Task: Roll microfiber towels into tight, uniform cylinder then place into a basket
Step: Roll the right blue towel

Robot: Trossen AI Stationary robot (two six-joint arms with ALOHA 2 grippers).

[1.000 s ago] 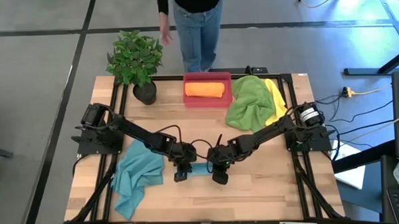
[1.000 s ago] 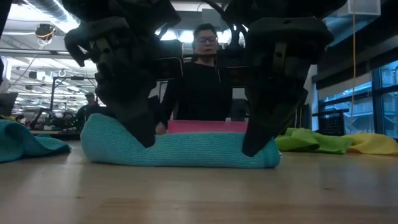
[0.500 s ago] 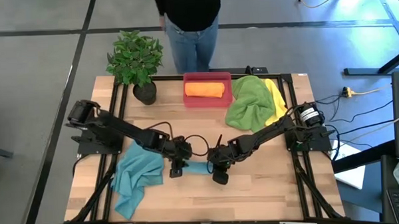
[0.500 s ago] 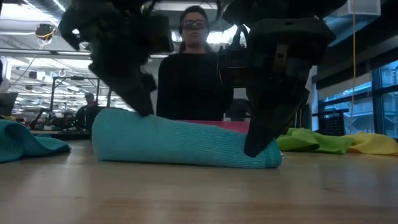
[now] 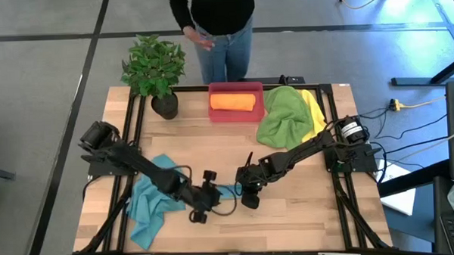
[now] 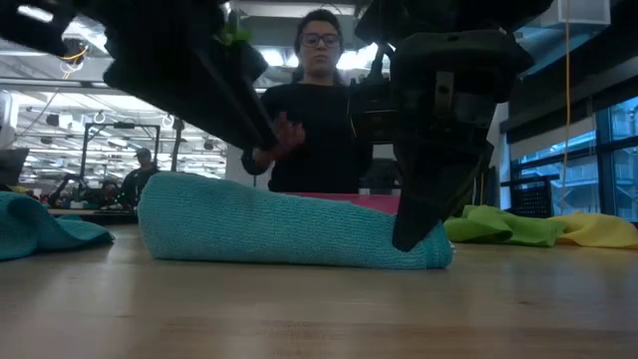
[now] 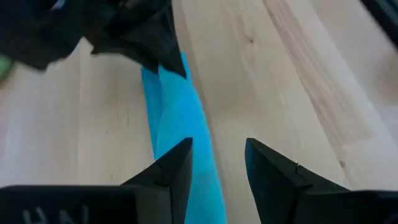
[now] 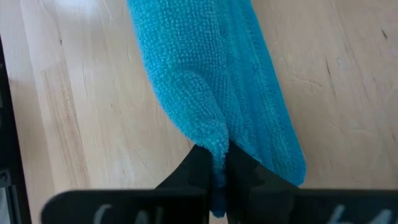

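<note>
Teal-blue rolled towel [image 6: 289, 229] lies on the wooden table [image 5: 306, 212] at about six o'clock, between both grippers. Right gripper [image 8: 214, 171] has its fingers together, pinching a fold at the roll's right end. Left gripper [image 7: 217, 163] hangs over the roll's other end, fingers apart and holding nothing. Another teal-blue towel [image 5: 150, 202] lies loose toward eight o'clock. Red-pink basket [image 5: 237, 112] at twelve o'clock holds an orange rolled towel [image 5: 232, 101]; green towel [image 5: 283, 118] and yellow towel [image 5: 314, 109] are heaped just beside it toward two o'clock.
</note>
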